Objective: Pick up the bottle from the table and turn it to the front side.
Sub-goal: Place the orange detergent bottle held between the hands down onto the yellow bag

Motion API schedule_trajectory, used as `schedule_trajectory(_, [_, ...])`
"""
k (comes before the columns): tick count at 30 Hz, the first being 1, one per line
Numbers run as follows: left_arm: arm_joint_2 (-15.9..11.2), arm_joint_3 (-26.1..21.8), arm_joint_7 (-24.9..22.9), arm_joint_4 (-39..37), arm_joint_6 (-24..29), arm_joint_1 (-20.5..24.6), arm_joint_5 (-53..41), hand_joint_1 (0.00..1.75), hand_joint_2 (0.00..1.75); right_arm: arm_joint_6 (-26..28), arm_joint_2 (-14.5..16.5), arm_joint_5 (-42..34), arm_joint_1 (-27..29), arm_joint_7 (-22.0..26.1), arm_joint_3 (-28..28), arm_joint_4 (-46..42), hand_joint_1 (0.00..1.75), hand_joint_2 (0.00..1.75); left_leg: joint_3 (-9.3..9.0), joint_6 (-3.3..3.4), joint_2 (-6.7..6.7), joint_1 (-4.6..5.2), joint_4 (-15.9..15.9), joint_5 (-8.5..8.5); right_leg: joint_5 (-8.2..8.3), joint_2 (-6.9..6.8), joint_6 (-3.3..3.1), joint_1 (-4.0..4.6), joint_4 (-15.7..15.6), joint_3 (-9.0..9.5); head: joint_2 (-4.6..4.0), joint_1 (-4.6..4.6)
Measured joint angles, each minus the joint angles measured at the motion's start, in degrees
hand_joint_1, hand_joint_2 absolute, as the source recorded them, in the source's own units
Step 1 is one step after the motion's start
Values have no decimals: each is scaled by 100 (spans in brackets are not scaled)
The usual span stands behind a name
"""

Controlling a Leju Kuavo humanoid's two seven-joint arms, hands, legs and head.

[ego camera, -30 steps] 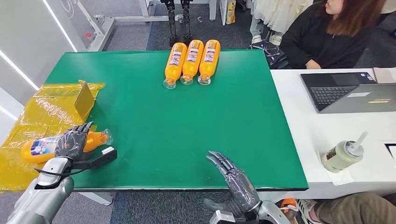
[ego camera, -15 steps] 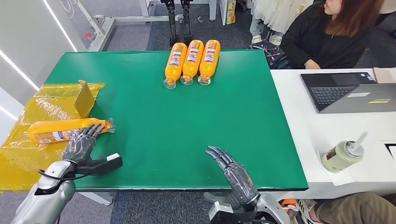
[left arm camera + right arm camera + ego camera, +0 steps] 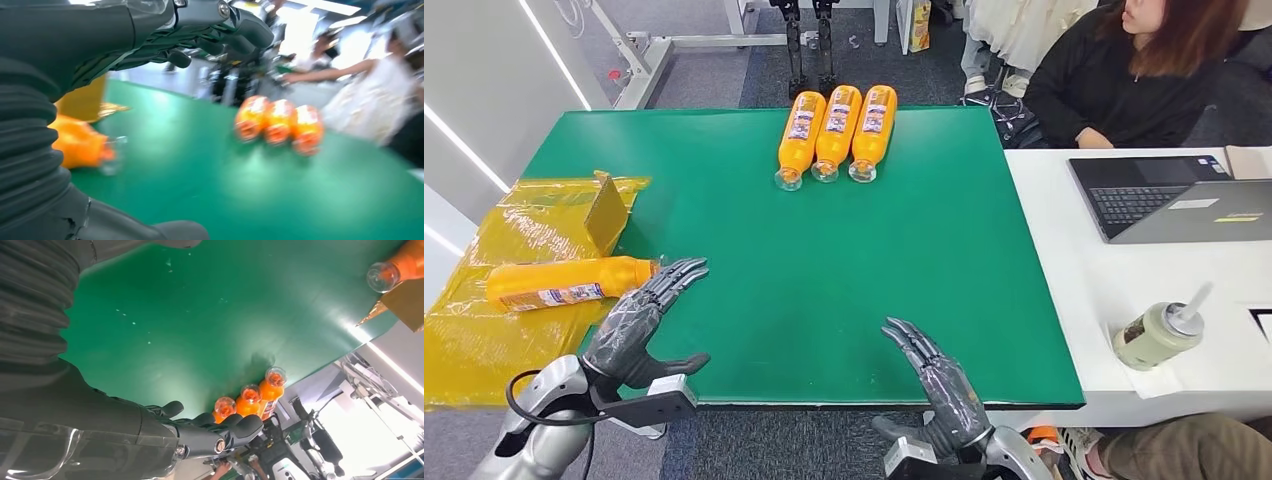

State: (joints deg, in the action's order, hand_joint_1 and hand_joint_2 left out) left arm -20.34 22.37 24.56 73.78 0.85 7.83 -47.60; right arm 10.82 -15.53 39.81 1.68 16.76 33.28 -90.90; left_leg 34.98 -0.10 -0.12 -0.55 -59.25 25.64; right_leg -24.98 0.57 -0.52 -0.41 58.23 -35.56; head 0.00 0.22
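Bottle (image 3: pixel 564 283) of orange liquid lies on its side on yellow plastic sheet (image 3: pixel 484 330) at green table (image 3: pixel 824 280) edge. Left hand (image 3: pixel 639 320) spread, empty, just beside cap; right hand (image 3: pixel 939 380) spread, empty. Smooth, rigid, likely heavy; mid-body grasp advised.

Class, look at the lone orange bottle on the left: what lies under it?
The bottle lies on a yellow plastic sheet spread over the green table. What the sheet hides beneath cannot be seen.
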Motion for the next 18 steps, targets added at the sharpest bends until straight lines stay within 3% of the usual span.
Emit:
schedule_trajectory(5, [454,244,280,115,419,161,136,0,175,27,-66,139,283,-23,-83,-291,0,175,0,0,0,2,-1,0,1,-1,0,-2,-1,2,0,1])
schedule_trajectory(8, [1025,336,737,124,1136,289,529,0,175,163,-43,136,350,79,-84,-428,0,175,2,1,-4,4,-2,0,2,-5,1,-5,-1,5,0,0])
schedule_trajectory(13, [2125,349,1363,-37,1469,467,2399,0,175,1066,333,-524,-11,831,-72,-301,0,175,0,3,-1,4,-2,0,6,0,4,-9,-2,7,0,-1])
schedule_trajectory(18, [2870,506,1546,-353,1723,671,3704,0,175,2015,800,-1301,-572,1344,-66,104,0,175,-2,5,-6,4,-3,-7,8,-3,3,-10,0,8,0,-1])
